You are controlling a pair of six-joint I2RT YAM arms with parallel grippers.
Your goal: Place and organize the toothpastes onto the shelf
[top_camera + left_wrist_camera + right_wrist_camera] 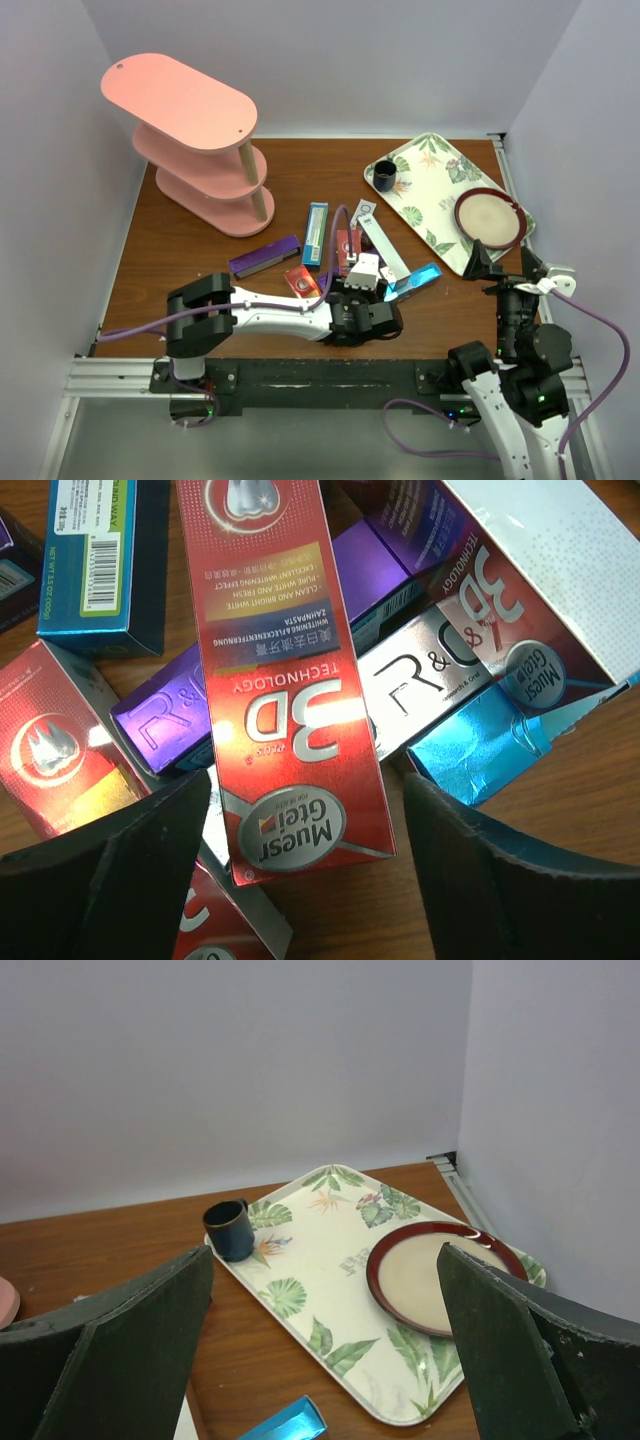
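Shelf [180,105] upper left of top view. Toothpastes [330,248] heaped mid-frame on table [180,262]. L gripper [305,800] low over them, jaws spread either side of red carton [280,680], not pinching. R gripper [325,1260] lower right, jaws spread wide.

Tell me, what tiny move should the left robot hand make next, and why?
Probably close the left gripper on the red carton. Its open fingers stand on either side of that carton's near end, and the carton lies on top of the other cartons, so nothing seems to pin it. Once gripped, it could be lifted toward the pink shelf.
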